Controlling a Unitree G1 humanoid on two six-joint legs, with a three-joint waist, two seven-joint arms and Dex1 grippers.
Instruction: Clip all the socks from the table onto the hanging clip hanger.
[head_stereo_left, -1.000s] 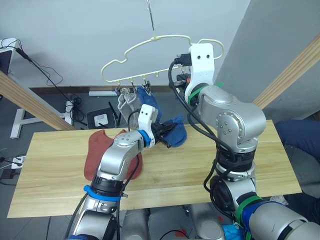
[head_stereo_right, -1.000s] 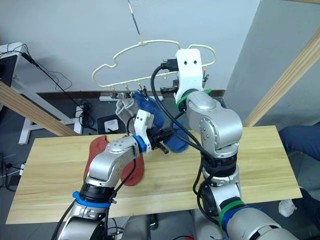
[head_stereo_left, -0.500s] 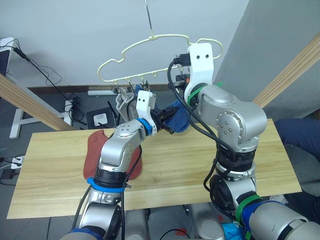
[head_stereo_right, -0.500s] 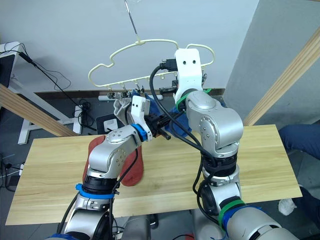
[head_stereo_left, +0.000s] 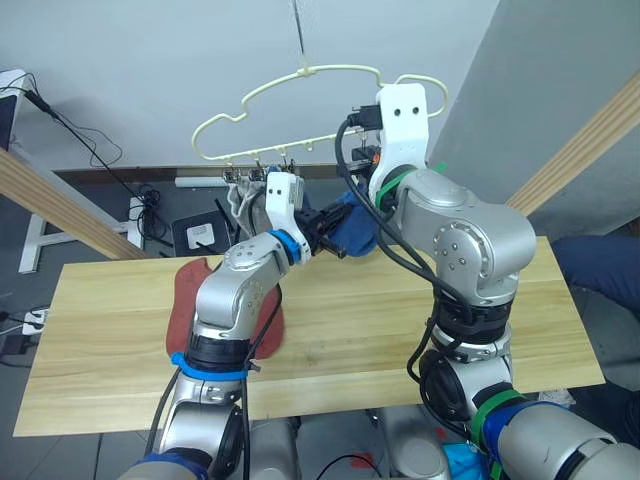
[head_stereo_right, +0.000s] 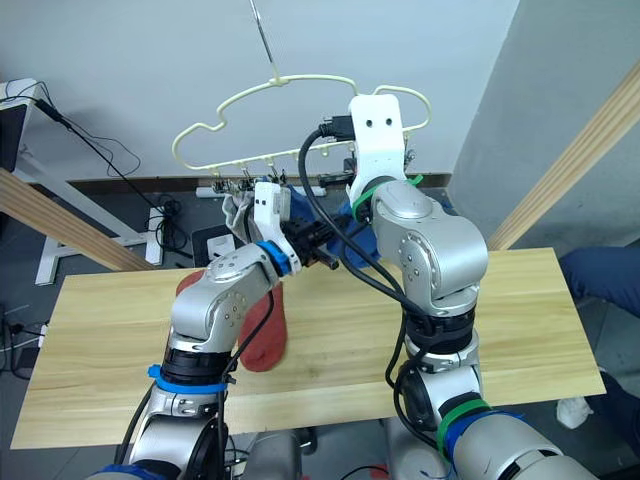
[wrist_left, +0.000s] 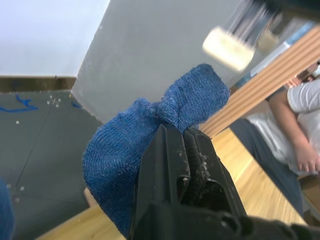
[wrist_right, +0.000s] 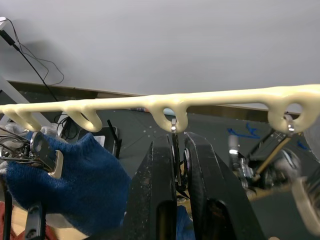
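Lying bare across most of its planks, the worktop (head_stereo_left: 400, 320). Hanging above its far edge, the cream clip hanger (head_stereo_left: 300, 110), already carrying a grey sock (head_stereo_left: 243, 203) and a blue sock (wrist_right: 65, 187). Resting flat on the worktop's left part, a rust-red sock (head_stereo_left: 185, 300). Holding another blue sock (wrist_left: 150, 145) pinched in closed jaws just below the hanger, the left gripper (wrist_left: 182, 145). Closing on a hanger clip (wrist_right: 173, 150), the right gripper (wrist_right: 175, 165).
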